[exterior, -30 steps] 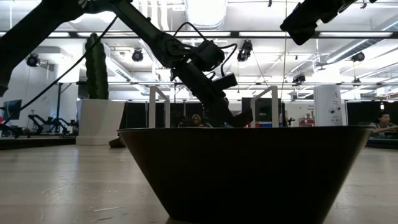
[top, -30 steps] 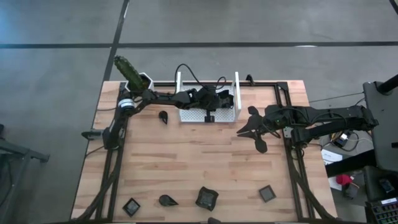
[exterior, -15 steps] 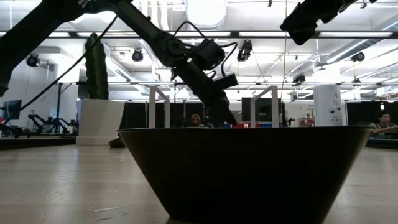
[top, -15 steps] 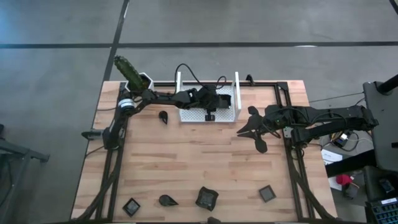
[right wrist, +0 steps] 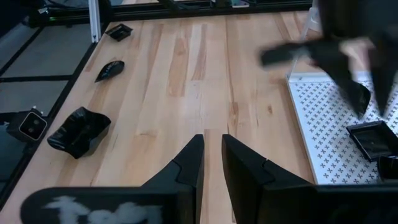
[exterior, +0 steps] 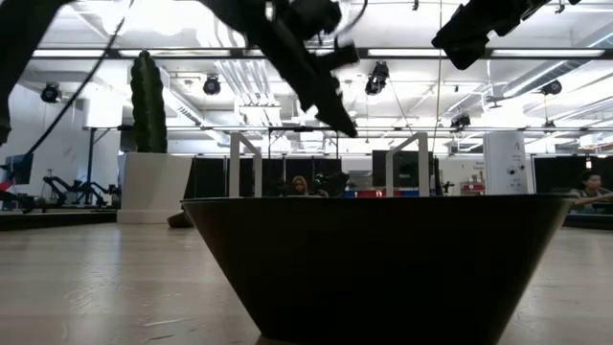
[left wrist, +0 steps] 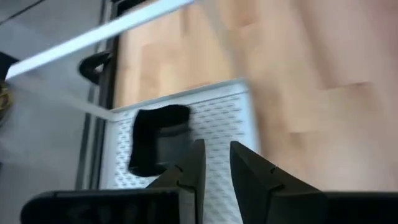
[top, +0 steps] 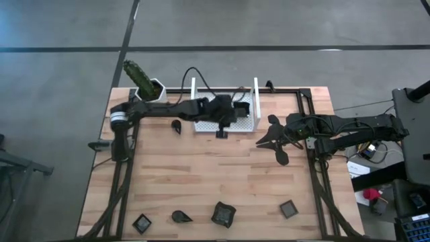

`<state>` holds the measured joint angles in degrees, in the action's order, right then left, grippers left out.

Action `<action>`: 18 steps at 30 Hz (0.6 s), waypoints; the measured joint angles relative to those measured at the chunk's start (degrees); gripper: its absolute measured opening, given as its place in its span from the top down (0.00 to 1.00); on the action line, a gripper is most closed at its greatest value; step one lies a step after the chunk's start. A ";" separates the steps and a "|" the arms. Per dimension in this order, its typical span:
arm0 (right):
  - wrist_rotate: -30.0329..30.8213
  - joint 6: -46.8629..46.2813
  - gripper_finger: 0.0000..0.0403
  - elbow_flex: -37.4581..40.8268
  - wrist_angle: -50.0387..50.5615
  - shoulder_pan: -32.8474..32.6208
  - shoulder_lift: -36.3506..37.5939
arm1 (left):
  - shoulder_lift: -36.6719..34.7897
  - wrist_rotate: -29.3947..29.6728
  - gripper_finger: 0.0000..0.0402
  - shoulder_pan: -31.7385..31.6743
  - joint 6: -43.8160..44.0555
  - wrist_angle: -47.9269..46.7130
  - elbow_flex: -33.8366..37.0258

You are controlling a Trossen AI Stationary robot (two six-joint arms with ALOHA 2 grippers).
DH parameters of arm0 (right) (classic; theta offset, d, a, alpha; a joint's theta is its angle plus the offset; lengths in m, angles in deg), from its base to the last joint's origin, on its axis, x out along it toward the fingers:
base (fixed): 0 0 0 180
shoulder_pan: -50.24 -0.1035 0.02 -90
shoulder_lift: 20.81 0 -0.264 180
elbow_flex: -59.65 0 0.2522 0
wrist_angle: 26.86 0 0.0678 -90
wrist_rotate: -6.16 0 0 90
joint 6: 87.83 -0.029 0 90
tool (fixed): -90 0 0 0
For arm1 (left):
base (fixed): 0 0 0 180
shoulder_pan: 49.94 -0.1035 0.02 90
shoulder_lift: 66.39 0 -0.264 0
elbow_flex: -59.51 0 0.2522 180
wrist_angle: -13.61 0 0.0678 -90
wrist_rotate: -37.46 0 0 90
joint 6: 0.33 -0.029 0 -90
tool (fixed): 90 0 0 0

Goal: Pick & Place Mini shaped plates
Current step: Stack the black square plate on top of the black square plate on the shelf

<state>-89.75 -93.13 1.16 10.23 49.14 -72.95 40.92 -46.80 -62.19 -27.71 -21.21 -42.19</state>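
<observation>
Left gripper (top: 220, 132): hangs above the near edge of the white tray (top: 256, 101), fingers a little way apart, nothing between them. Just past those fingers, in the left wrist view, a small square plate (left wrist: 158, 140) on the tray's holey floor, lying free, touched by nothing. Looks like the drop step is done for this one, so time to go for the next plate. Right gripper (top: 274, 142): waits over the right side of the table, well apart from the tray, fingers close with a thin gap and holding nothing. Out on the wood, more mini plates not yet put away: a leaf-shaped one (top: 177, 126) just beside the tray's left end, near the cactus pot (top: 149, 86); then a row along the near edge, well apart from the tray, with a square one (top: 142, 222), another leaf one (top: 180, 216), a bigger wavy one (top: 223, 214) and a square one (top: 288, 209). Next move, as a guess: swing the left gripper over to the leaf plate by the tray, the closest one. Calls for fingers apart on the way down, a pinch on the thin rim, a straight lift, and care not to bump the tray's tall side.
</observation>
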 joint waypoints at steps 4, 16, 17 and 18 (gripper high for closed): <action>-0.04 1.00 0.87 0.02 0.02 -0.02 0.00 | -4.06 3.28 0.83 5.86 3.31 -7.39 0.02; -0.45 1.46 0.87 0.07 2.28 -2.23 -0.11 | -9.56 14.97 0.83 27.68 17.82 -17.11 0.20; -0.54 1.46 0.87 0.07 3.32 -2.80 -0.11 | -9.64 16.24 0.83 29.14 19.20 -17.61 0.20; -0.56 1.37 0.87 0.07 4.47 -3.41 -0.11 | -9.69 17.78 0.83 30.63 20.65 -17.85 0.22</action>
<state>-90.32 -91.76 1.22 14.70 45.73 -73.06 31.23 -29.02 -31.56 -7.06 -39.06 -41.97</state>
